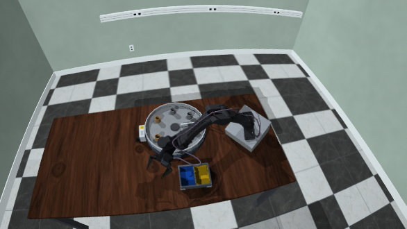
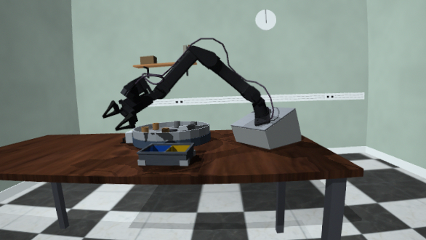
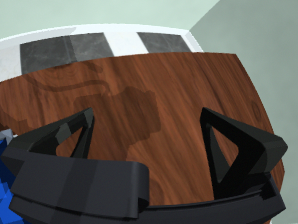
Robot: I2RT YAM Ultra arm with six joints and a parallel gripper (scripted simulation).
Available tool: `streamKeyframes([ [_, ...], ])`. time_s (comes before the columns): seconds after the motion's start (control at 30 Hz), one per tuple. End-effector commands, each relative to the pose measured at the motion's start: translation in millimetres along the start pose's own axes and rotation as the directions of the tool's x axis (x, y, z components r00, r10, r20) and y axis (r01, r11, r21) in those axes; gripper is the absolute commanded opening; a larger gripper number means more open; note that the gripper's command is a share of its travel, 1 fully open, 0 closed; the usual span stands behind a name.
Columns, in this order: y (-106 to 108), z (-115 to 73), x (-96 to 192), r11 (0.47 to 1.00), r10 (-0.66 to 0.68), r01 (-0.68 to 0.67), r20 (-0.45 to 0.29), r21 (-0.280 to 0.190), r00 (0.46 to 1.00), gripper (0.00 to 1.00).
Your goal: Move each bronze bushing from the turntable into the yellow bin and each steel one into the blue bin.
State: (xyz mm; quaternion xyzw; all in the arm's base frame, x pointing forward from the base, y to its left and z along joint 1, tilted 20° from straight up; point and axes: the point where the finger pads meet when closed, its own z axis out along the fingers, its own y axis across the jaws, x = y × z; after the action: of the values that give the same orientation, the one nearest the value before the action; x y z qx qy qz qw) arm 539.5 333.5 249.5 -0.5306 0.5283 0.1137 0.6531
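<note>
The round grey turntable [image 1: 174,125] sits in the middle of the table. It carries two bronze bushings [image 1: 157,119] [image 1: 157,137] on its left side and two steel bushings [image 1: 172,111] [image 1: 189,114] at the back. A grey tray holds the blue bin [image 1: 187,175] and the yellow bin [image 1: 203,174] side by side in front of the turntable. My gripper [image 1: 159,166] is open and empty. It hangs in the air past the turntable's front-left rim, left of the bins. In the wrist view the fingers frame bare table.
The arm's grey base block [image 1: 248,127] stands right of the turntable. A small white box [image 1: 142,131] sits against the turntable's left rim. In the side view, a wall shelf [image 2: 160,65] with a brown box is behind the arm.
</note>
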Motion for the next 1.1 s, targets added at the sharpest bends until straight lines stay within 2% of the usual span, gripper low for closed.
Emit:
streamKeyframes([
  [0.0,-5.6,-2.2,-7.5,1.0,-0.01,0.01,0.012,0.012,1.0,1.0],
  [0.6,-7.2,-4.9,-4.8,1.0,0.004,-0.004,0.0,0.011,1.0,1.0],
  [0.77,-22.6,-26.9,17.5,0.993,0.114,-0.112,-0.089,0.034,0.989,1.0],
  [0.87,-39.8,-58.1,46.1,0.961,0.275,-0.264,-0.199,0.082,0.941,1.0],
  [0.9,-48.4,-57.4,37.1,0.964,0.262,-0.249,-0.18,0.091,0.948,1.0],
  [0.93,-53.2,-72.2,50.1,0.942,0.333,-0.314,-0.225,0.118,0.915,1.0],
  [0.97,-53.2,-72.2,50.1,0.942,0.333,-0.314,-0.225,0.118,0.915,1.0],
  [1.0,-49.0,-90.2,72.1,0.907,0.421,-0.395,-0.287,0.147,0.86,1.0],
  [1.07,-57.5,-89.3,63.8,0.912,0.41,-0.382,-0.27,0.153,0.871,1.0],
])
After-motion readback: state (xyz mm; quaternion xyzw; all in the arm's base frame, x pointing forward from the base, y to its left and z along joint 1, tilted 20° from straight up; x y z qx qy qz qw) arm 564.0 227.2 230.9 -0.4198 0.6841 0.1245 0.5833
